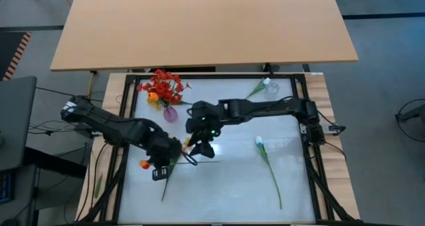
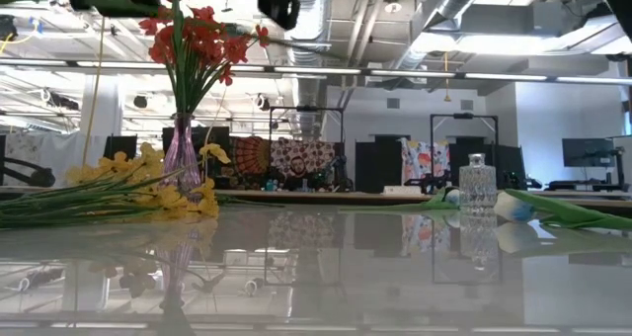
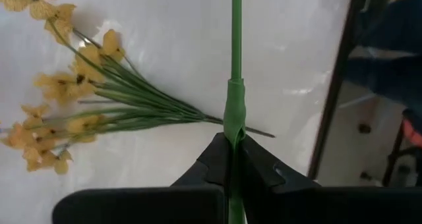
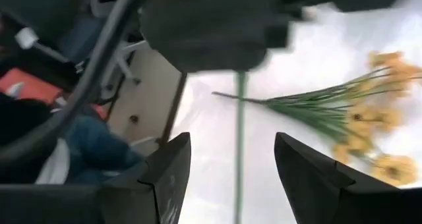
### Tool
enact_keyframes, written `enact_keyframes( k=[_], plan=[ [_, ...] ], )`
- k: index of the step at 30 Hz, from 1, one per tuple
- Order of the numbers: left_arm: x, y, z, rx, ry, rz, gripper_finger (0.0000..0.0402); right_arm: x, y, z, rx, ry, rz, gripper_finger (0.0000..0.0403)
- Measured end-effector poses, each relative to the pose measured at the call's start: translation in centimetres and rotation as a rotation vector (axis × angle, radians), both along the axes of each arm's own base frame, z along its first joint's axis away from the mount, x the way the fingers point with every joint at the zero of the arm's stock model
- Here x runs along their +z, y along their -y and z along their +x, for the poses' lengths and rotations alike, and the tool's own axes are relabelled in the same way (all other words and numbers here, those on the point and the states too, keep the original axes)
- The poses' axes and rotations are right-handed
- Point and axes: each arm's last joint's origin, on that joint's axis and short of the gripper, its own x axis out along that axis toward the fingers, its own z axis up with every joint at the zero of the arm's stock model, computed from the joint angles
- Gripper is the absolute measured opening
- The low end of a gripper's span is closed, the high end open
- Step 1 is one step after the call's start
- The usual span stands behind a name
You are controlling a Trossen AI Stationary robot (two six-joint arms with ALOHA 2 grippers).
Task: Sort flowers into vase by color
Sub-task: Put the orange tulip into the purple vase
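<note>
My left gripper (image 1: 163,163) is shut on a thin green stem (image 3: 232,66) of a flower with an orange bloom (image 1: 145,164). Below it a spray of yellow flowers (image 3: 99,105) lies flat on the white table, seen at the left of the low view (image 2: 128,190). My right gripper (image 1: 199,146) hangs open just beyond, its fingers (image 4: 165,178) apart and touching nothing. A purple vase (image 1: 170,113) at the far left holds red and orange flowers (image 1: 163,88). A white flower (image 1: 260,143) lies on the table's right half. My left gripper pinches the green stem (image 3: 234,128) between its two fingers (image 3: 211,161), at a thicker joint of the stem. The fingers come from above, pointing steeply down, and lie across the stem. The flower is raised above the yellow spray, its bloom toward the table's left edge.
A clear glass vase (image 1: 271,88) stands at the far right, with a green stem beside it. The white flower's long stem (image 1: 272,179) runs toward the near edge. A black frame (image 1: 126,113) borders the white mat. There is free room in the mat's near middle.
</note>
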Motion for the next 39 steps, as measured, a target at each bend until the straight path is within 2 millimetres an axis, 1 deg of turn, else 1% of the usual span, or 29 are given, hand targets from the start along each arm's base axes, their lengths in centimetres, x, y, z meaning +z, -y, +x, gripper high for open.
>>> enact_keyframes(
  k=[4,7,11,14,18,22,25,28,30,32,36,39],
  plan=[
    [-0.9,-0.4,0.9,-0.036,-0.017,0.028,0.0002,-2.5,-0.7,1.2,0.069,-0.057,0.048,0.0244],
    [-1.0,-0.6,1.2,-0.047,-0.007,0.04,0.0002,-4.4,-1.0,1.9,0.084,-0.1,0.056,0.0244],
    [-1.0,-1.0,1.3,-0.04,0.002,0.059,0.0002,-5.7,-1.5,2.5,0.105,-0.122,0.083,0.0244],
    [-1.0,-1.0,1.2,-0.039,-0.002,0.059,0.0002,-5.7,-1.4,2.6,0.102,-0.113,0.087,0.0244],
    [-1.0,-1.0,1.2,-0.04,-0.001,0.051,0.0002,-5.8,-1.3,2.7,0.05,-0.112,0.033,0.0244],
    [-1.1,-0.9,0.4,-0.053,-0.073,0.068,0.0002,-5.8,-0.8,2.7,0.037,-0.113,0.03,0.0244],
    [-1.3,-0.8,-0.9,-0.072,-0.183,0.124,0.0002,-5.0,-0.6,2.2,0.046,-0.11,0.037,0.0244],
    [-1.1,-0.5,-1.8,-0.094,-0.208,0.163,0.0002,-3.2,-0.1,1.6,0.046,-0.058,0.02,0.0244],
    [-0.5,-0.3,-2.1,-0.1,-0.162,0.174,0.0001,-2.5,0.4,1.4,0.028,-0.029,0.003,0.0244],
    [-0.1,-0.1,-2.2,-0.099,-0.104,0.171,0.0001,-2.4,0.8,1.5,0.013,-0.022,0.0,0.0244],
    [0.9,0.1,-2.1,-0.081,0.034,0.162,0.0001,-3.2,1.0,2.1,-0.013,-0.029,0.021,0.0244],
    [1.3,0.1,-2.0,-0.07,0.081,0.165,0.0001,-3.5,0.8,2.2,-0.014,-0.048,0.04,0.0244]
  ],
)
